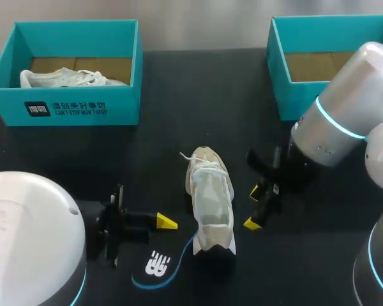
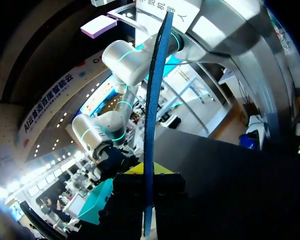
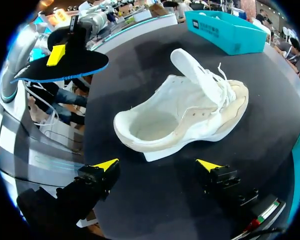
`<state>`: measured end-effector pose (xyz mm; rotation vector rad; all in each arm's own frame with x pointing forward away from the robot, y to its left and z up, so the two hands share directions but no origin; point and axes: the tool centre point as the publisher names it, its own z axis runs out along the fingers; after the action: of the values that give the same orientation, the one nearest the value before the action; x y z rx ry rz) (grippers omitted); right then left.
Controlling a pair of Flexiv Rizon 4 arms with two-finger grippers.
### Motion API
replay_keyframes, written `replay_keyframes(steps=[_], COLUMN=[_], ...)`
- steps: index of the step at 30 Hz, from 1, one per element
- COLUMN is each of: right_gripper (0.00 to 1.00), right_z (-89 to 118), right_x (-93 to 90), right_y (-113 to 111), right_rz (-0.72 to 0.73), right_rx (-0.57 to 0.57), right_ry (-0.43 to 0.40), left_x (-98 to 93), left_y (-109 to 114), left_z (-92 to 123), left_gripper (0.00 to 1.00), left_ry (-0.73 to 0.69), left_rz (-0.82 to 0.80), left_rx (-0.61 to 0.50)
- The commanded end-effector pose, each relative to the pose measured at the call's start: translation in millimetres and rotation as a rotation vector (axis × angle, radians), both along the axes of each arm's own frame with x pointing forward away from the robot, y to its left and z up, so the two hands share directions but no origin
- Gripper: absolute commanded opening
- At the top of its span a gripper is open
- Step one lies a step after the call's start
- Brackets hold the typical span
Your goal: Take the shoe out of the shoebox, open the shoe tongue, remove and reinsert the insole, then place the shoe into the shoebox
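A white shoe (image 1: 209,199) lies on the black table, toe away from me, its tongue (image 3: 192,71) lifted and the inside (image 3: 150,127) showing. My left gripper (image 1: 165,222) sits left of the heel, shut on the black insole (image 1: 157,264) with a blue rim and white logo. In the left wrist view the insole (image 2: 152,100) stands edge-on between the fingers of the gripper (image 2: 149,172). The right wrist view shows the insole (image 3: 65,64) held off the table beyond the heel. My right gripper (image 1: 255,207) is open right of the shoe (image 3: 190,115), its tips (image 3: 157,165) apart and clear of the sole.
A teal shoebox (image 1: 64,105) at the back left holds a second white shoe (image 1: 70,78). Another teal shoebox (image 1: 287,89) stands at the back right, partly hidden by my right arm (image 1: 345,121).
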<state>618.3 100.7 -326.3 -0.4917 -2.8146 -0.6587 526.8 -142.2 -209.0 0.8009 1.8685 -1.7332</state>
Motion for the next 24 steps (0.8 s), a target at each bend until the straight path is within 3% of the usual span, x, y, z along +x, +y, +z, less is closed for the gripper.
replay_keyframes(steps=[1,11,15,24], right_gripper=[1.0,1.0,1.0,1.0], right_z=[-9,-24,-27,-27], right_x=[6.0,17.7,21.4,21.4], right_y=[7,16,22,22], right_rz=[0.039,0.119,0.155,0.155], right_rx=[-0.037,-0.094,-0.105,-0.105], right_ry=[-0.079,-0.199,-0.207,-0.207], left_x=[-1.7,-1.4,4.1,4.1], left_y=[-11,-18,-21,-21], left_z=[-4,-14,-14,-14], left_gripper=[0.0,0.0,0.0,0.0], left_ry=[0.032,0.106,0.114,0.114], left_rz=[0.018,0.048,0.127,0.127], left_rx=[-0.004,-0.014,-0.051,-0.051])
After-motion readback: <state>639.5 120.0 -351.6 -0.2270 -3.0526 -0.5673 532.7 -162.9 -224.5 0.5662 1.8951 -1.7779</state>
